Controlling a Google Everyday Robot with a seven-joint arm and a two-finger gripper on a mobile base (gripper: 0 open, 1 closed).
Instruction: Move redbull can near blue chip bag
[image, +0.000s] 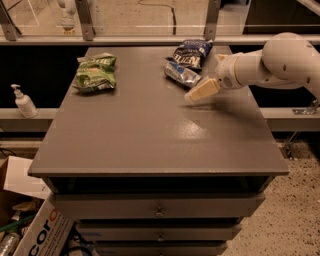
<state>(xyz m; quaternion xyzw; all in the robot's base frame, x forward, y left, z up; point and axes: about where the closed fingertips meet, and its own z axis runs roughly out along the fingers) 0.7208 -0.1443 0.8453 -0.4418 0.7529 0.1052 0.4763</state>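
Note:
The redbull can (181, 74) lies on its side on the grey table (150, 135) at the far right, its upper end touching the front edge of the blue chip bag (191, 52). The bag is dark navy with white lettering and lies flat near the table's back edge. My gripper (200, 92) hangs just right of and in front of the can, a little apart from it, pointing down-left, with nothing in it. The white arm (280, 62) reaches in from the right.
A green chip bag (96, 72) lies at the table's far left. A soap pump bottle (22, 101) stands on a ledge left of the table. Cardboard boxes (35, 227) sit on the floor at lower left. A railing runs behind the table.

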